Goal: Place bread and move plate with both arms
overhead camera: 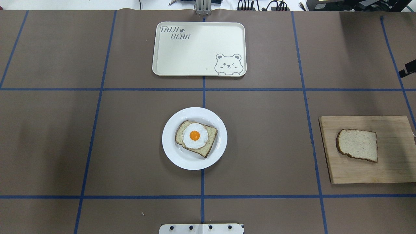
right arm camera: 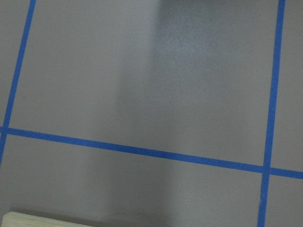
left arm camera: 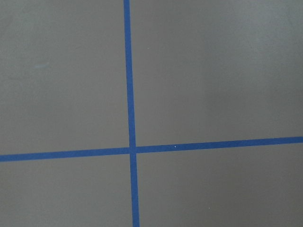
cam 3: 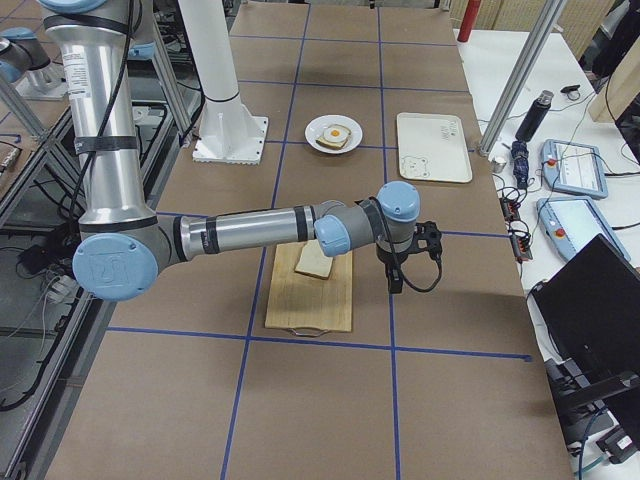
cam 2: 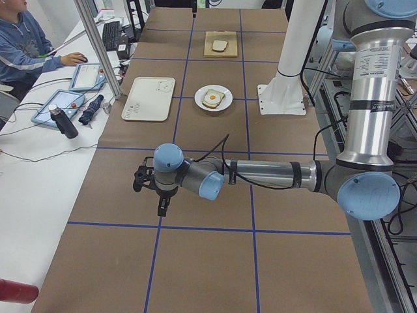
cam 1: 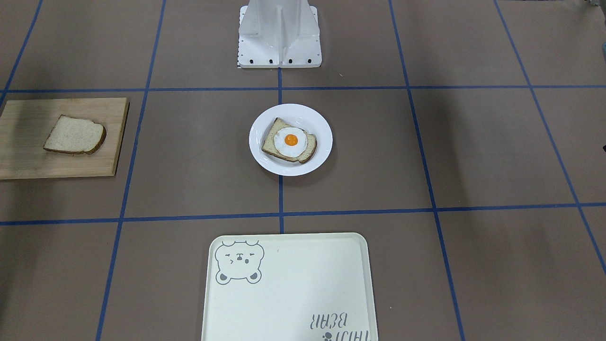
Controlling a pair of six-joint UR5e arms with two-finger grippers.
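Across the table from the robot, the front view showed the bread (cam 1: 75, 135) lying flat on a wooden board (cam 1: 28, 156) at the picture's left, which is the robot's right side. The plate (cam 1: 265, 158) stood in the middle of the table (cam 1: 473, 151), well apart from the board, and it carried a second slice (cam 1: 311, 146) with a fried egg (cam 1: 290, 140) on it. The tray (cam 1: 293, 293) lay nearer the camera, apart from the plate. No arm was seen.

From overhead the layout was the same; only a small black part (overhead camera: 409, 68) showed at the right edge, too little to judge.

From the left end, the left gripper (cam 2: 151, 189) hung over bare table, far from the plate; whether it was wide or narrow I cannot tell.

From the right end, the right arm (cam 3: 240, 232) reached over the board and the right gripper (cam 3: 405, 262) hung just beyond it; its opening also cannot be told.

Both wrist views showed only table and blue tape (left arm camera: 128, 71), the right one also a board corner.

I think the soft bread could bend or tear if pinched by one edge, and could slide off the smooth egg if released off centre. The glossy plate with its low rim could slip or tilt if the two grippers lifted unevenly, and then the food would slide
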